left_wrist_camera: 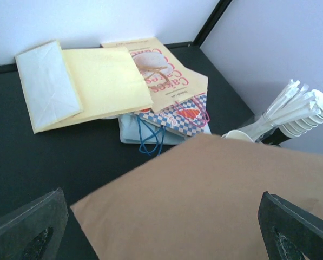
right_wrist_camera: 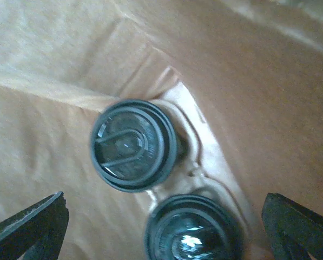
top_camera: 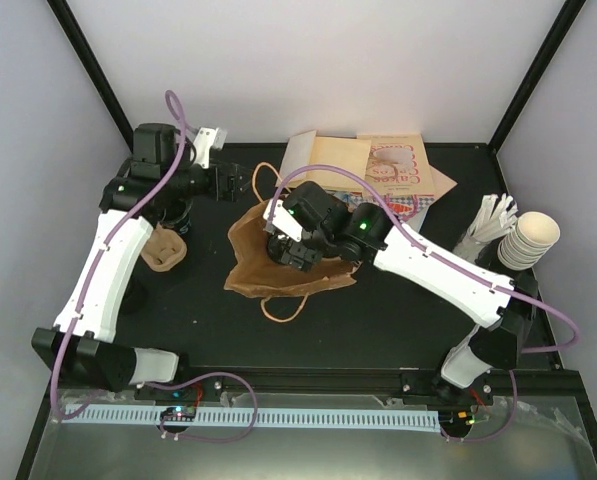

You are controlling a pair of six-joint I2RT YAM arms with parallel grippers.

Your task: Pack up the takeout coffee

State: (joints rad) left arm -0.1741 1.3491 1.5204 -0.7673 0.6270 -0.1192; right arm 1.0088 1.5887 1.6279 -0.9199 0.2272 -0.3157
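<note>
Two cups with black lids stand inside the brown paper bag (top_camera: 263, 262), seen from above in the right wrist view: one takeout coffee (right_wrist_camera: 133, 145) at the centre, a second lidded cup (right_wrist_camera: 193, 233) at the lower edge. Both sit in a brown cardboard holder. My right gripper (top_camera: 290, 252) reaches into the bag's mouth and is open and empty just above the cups (right_wrist_camera: 162, 201). My left gripper (top_camera: 236, 183) is open at the bag's far-left rim. The bag's brown side (left_wrist_camera: 204, 206) fills the space between its fingers (left_wrist_camera: 161, 196).
Flat paper bags (top_camera: 368, 165) lie stacked at the back, also in the left wrist view (left_wrist_camera: 96, 81). A nested stack of lidless cream cups (top_camera: 528, 240) and white wrapped sticks (top_camera: 493, 220) stand at the right edge. A brown cardboard holder (top_camera: 165, 250) lies left, beside a dark object (top_camera: 178, 215).
</note>
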